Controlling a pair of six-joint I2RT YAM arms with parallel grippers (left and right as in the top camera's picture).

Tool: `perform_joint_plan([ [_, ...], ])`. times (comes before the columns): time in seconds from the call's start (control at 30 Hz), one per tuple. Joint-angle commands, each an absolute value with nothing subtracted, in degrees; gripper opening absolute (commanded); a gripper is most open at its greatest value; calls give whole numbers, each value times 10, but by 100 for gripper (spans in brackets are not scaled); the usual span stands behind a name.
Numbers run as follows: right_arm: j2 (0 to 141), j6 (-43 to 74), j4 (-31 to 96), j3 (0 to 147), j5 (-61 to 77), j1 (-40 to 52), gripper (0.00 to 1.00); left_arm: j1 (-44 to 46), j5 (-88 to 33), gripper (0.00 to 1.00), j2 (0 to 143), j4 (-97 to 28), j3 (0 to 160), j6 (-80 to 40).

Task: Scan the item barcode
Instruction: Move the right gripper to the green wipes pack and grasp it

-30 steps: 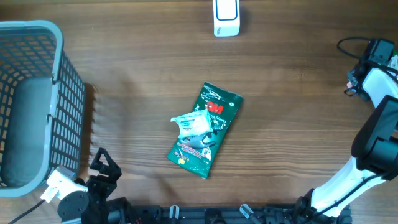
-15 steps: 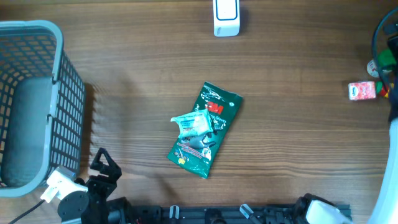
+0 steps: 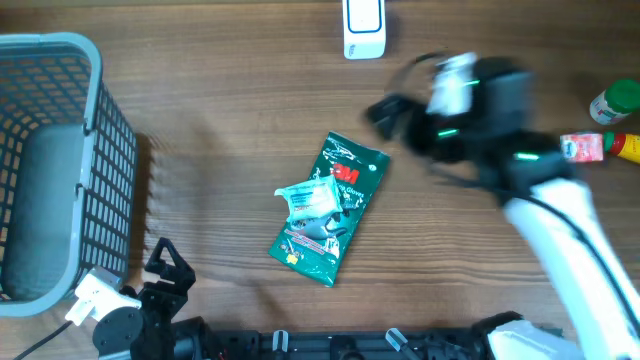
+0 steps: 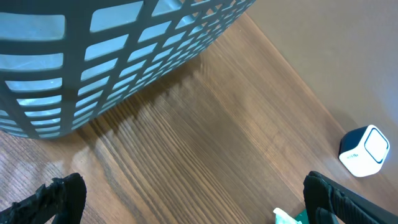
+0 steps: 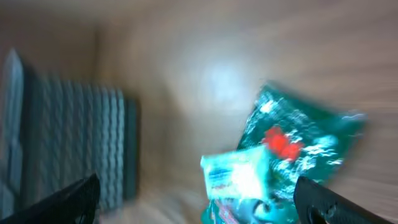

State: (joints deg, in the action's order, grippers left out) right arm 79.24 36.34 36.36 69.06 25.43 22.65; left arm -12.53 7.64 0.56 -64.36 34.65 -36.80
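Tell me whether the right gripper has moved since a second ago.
Yes. The right gripper swung left, from far right of the scanner to close beside it.

Basket (image 3: 60,150) sits at bench's (image 3: 220,110) left edge. Left gripper (image 3: 168,268) is just near-right of it, by the near edge. Packet (image 3: 345,185) lies abt mid-bench, tilted, far end leaning right. A smaller sachet (image 3: 310,200) lies on packet's left side, overhanging to the left. Scanner (image 3: 364,28) stands at far edge, beyond packet & well apart from it. Right gripper (image 3: 385,112) hangs over bench btwn scanner & packet, just right of packet's far end. At right edge: jar (image 3: 612,102) farthest, carton (image 3: 582,147) nearer, bottle (image 3: 628,147) just beside carton's right.
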Motion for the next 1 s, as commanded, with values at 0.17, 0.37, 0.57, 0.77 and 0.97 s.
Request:
perform_joint_plan([
  [0.17, 994, 295, 214, 672, 191, 417, 79, -126, 84, 100, 4, -643, 345, -371],
  [0.37, 1049, 295, 182, 672, -6, 491, 75, -126, 84, 100, 4, -643, 345, -371],
  [0.57, 1071, 344, 198, 673, -152, 544, 62, -126, 84, 100, 4, -643, 345, -371],
  [0.77, 1081, 379, 236, 673, -157, 545, 56, -126, 84, 100, 4, -643, 345, -371],
  [0.97, 1099, 379, 255, 685, -121, 545, 55, -126, 84, 100, 4, -643, 345, -371],
])
